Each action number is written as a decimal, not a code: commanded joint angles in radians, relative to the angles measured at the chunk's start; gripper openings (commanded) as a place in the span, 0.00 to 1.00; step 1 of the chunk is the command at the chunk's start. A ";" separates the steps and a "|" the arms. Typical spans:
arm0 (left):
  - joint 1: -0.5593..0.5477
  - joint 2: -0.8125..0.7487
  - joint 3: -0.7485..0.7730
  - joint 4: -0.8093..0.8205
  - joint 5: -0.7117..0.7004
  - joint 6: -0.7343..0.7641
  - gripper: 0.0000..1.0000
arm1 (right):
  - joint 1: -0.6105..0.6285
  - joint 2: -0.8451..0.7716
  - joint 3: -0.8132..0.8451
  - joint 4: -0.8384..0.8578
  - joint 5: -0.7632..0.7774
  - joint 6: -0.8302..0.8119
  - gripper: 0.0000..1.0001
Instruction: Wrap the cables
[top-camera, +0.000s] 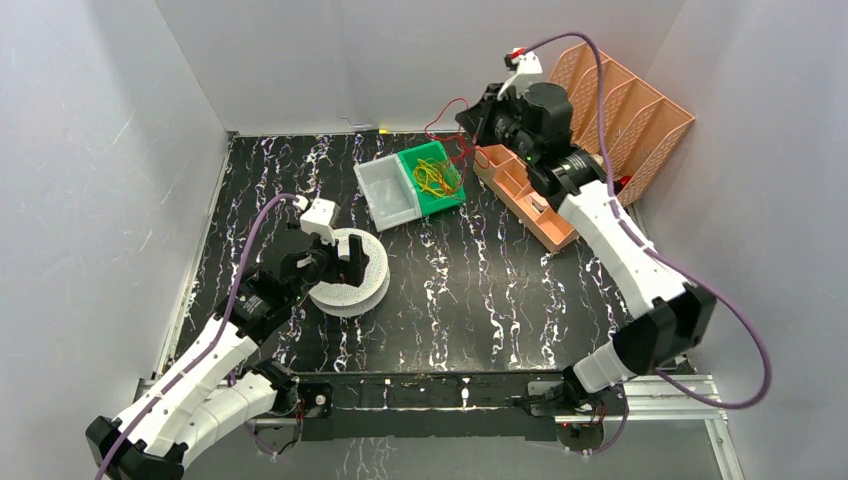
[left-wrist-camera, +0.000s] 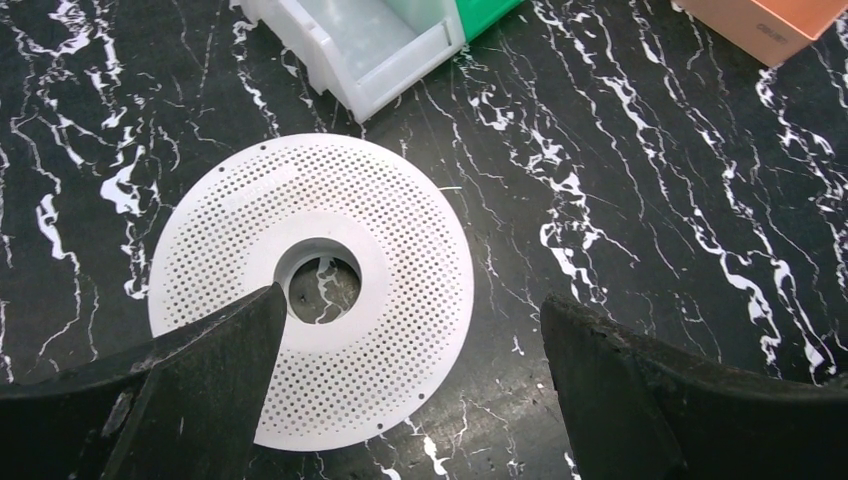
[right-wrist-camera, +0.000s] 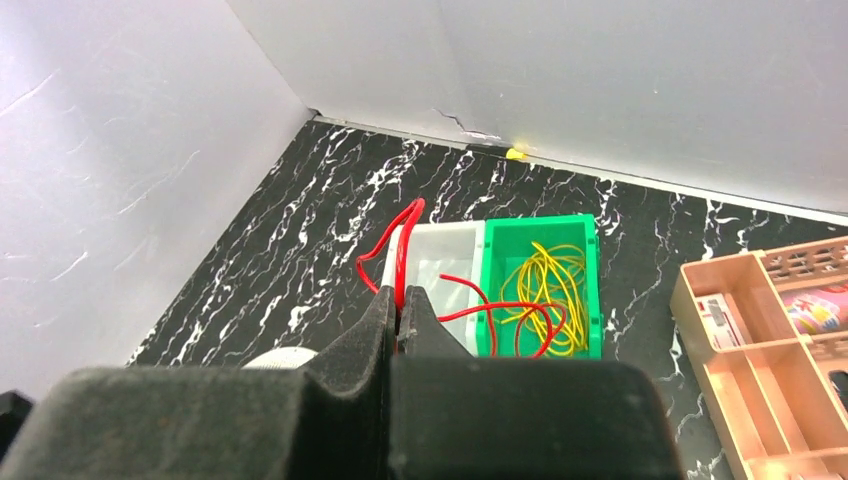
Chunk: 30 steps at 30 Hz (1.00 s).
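The cable (right-wrist-camera: 402, 240) is a thin red wire. It loops up out of my right gripper (right-wrist-camera: 401, 292), which is shut on it, and trails down over the bins. In the top view that gripper (top-camera: 470, 118) is raised at the back of the table, the red cable (top-camera: 441, 108) arching off its tip. A white perforated spool (left-wrist-camera: 400, 220) lies flat on the black marbled table. My left gripper (left-wrist-camera: 412, 300) hovers over the spool's near edge, open wide, with nothing held. From above, the left gripper (top-camera: 345, 262) sits right at the spool (top-camera: 368, 262).
A green bin (top-camera: 452, 192) holding a yellow wire tangle (top-camera: 435, 177) stands beside a white bin (top-camera: 388, 190) at the back centre. A peach tray (top-camera: 525, 200) and a peach file organiser (top-camera: 630, 110) stand at the back right. White walls enclose the table.
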 joint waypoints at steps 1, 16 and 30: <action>0.000 -0.024 0.006 0.026 0.072 0.016 0.98 | 0.005 -0.148 -0.070 0.019 0.015 0.000 0.00; 0.000 0.036 0.048 0.128 0.397 -0.028 0.98 | 0.005 -0.484 -0.147 -0.197 -0.007 -0.026 0.00; -0.004 0.206 0.198 0.402 0.878 -0.150 0.98 | 0.005 -0.617 -0.101 -0.282 -0.210 0.071 0.00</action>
